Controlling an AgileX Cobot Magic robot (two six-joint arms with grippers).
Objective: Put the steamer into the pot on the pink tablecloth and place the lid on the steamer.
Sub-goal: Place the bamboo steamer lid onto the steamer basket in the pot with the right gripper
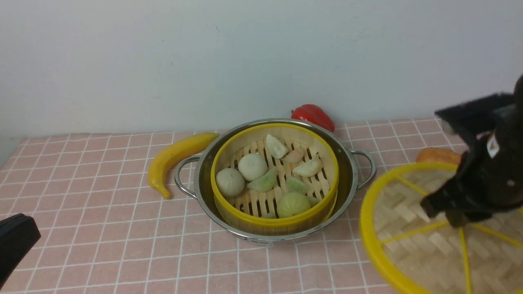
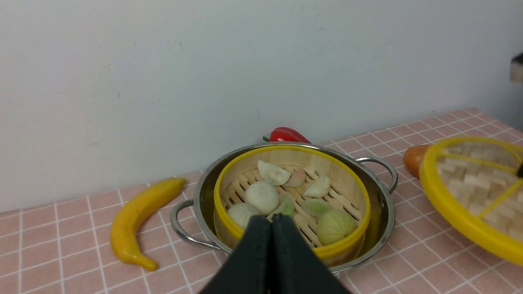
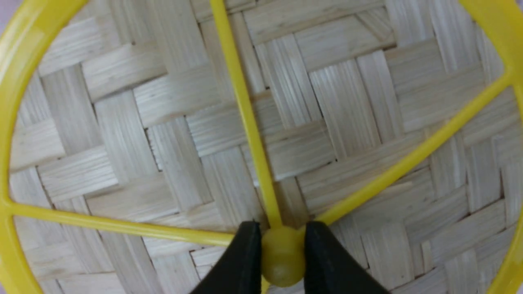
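A plain, pale grey-white painted wall (image 1: 245,53) is seen across the whole background. A few faint scuffs and specks are scattered over it. It is lit softly and evenly.

Banana (image 1: 179,154), red pepper (image 1: 314,116), orange object (image 1: 436,155)

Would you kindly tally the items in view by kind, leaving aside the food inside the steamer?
Cookware: 3 (pot, steamer, lid)
Toy produce outside the pot: 3 (yellow banana, red pepper, orange piece partly hidden behind the lid)
Total: 6
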